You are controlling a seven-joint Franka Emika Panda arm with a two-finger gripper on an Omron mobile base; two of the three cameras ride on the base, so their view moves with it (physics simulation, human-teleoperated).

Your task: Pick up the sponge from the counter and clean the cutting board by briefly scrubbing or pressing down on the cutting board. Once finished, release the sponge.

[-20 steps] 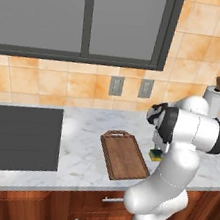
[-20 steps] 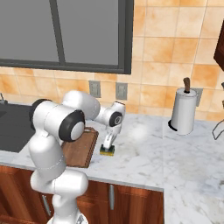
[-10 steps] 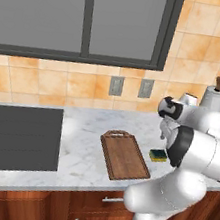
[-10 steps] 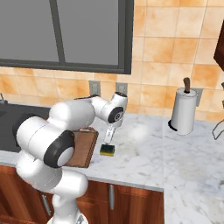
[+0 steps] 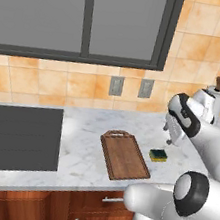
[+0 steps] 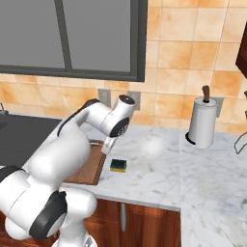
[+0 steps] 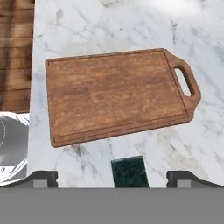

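One sponge freed beside the board

The two-finger gripper (image 7: 112,177) has lifted away from a second ago, its dark tips spread wide — holding nothing. The small green-topped yellow sponge (image 5: 158,154) lies on the white marble counter (image 5: 82,153), frame centre-right, just beside the dark brown wooden cutting board (image 5: 124,156) — release looks complete.

Counter (image 5: 82,150) betw. sink (image 5: 16,134) and cutting board (image 5: 124,156): bare marble, free passage. Sponge (image 5: 158,155) lies just right of board, narrow gap betw. them. Far right, paper towel holder (image 6: 202,125) stands upright near wall; wide bare counter left and in front of it.
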